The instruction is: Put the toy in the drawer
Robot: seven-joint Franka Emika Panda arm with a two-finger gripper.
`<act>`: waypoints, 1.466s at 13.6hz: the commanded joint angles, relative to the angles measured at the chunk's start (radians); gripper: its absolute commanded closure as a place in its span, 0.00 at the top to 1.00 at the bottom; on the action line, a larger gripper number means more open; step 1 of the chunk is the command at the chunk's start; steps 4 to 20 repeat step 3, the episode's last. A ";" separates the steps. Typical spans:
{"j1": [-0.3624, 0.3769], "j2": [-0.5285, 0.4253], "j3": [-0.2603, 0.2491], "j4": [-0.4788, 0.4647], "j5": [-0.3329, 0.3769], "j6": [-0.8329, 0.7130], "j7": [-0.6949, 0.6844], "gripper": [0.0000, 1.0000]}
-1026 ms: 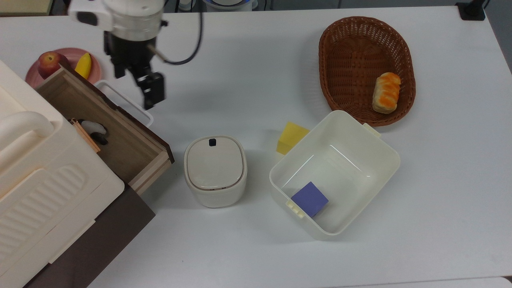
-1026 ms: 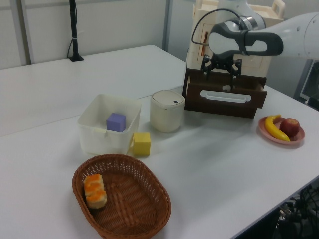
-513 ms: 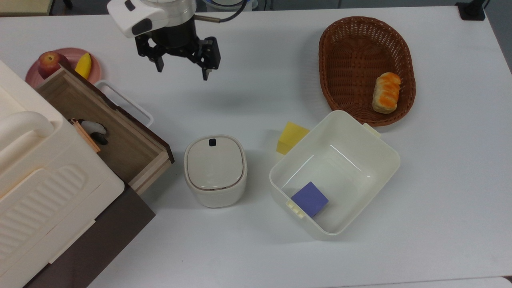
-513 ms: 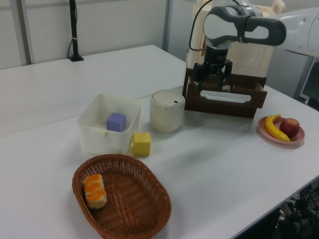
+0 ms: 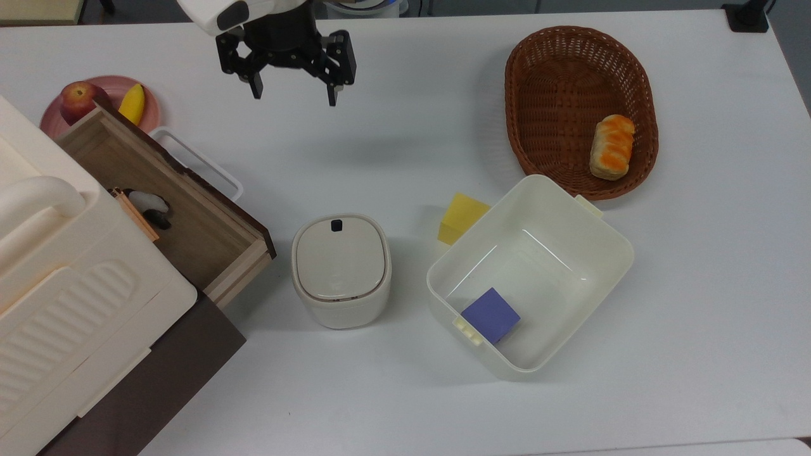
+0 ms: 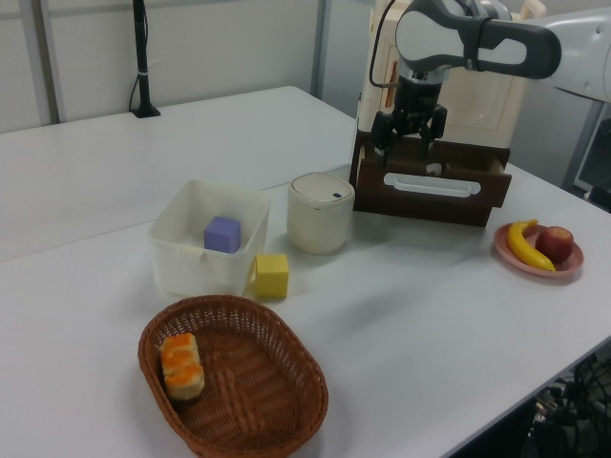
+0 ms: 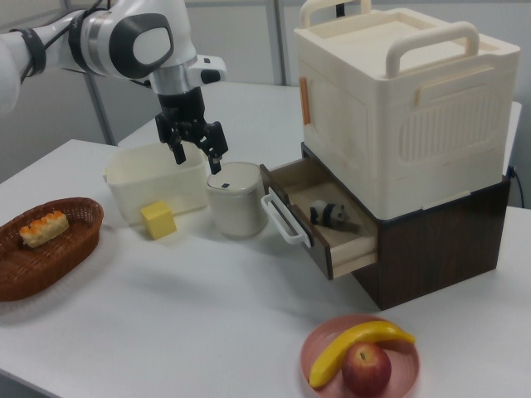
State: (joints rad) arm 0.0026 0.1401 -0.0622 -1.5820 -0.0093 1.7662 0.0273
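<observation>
Near to far in the right view: a pink plate (image 7: 398, 377) with a banana (image 7: 353, 348) and an apple (image 7: 366, 369), then the open drawer (image 7: 344, 245) with its white handle (image 7: 280, 220), then a cream canister (image 7: 236, 199), a yellow cube (image 7: 158, 220), a tub (image 7: 153, 178) and a basket (image 7: 58, 249) on the white table (image 7: 166, 315). Lying inside the drawer, on the light-brown floor near its back, close under the cream box (image 7: 398, 108): the toy (image 7: 331, 215), black and white, clearly a small panda in the right view. Seen in the top view only as a pale blob with dark ends (image 5: 151, 207) at the edge of the box above. Barely made out in the left view, a small light spot in the drawer (image 6: 435, 169).

Hanging in the air above the bare table, well apart from the drawer: the tool (image 5: 294, 98), fingers spread wide, holding nothing. In the top view, above the handle and the canister (image 5: 341, 269), toward the top edge. In the right view, tool (image 7: 196, 157) overlapping the canister's top edge, so height hard to judge there; in the left view, tool (image 6: 409, 143) overlapping the dark cabinet front.

Purple cube (image 5: 490, 315) in the tub, visible in the top and left views; hidden by the tub wall in the right view. Bread (image 5: 611, 146) in the basket.
</observation>
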 commanded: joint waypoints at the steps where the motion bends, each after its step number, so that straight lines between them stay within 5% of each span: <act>1: 0.017 -0.033 -0.007 -0.010 0.022 -0.063 -0.033 1.00; 20: 0.019 -0.031 -0.007 -0.010 0.022 -0.073 -0.036 1.00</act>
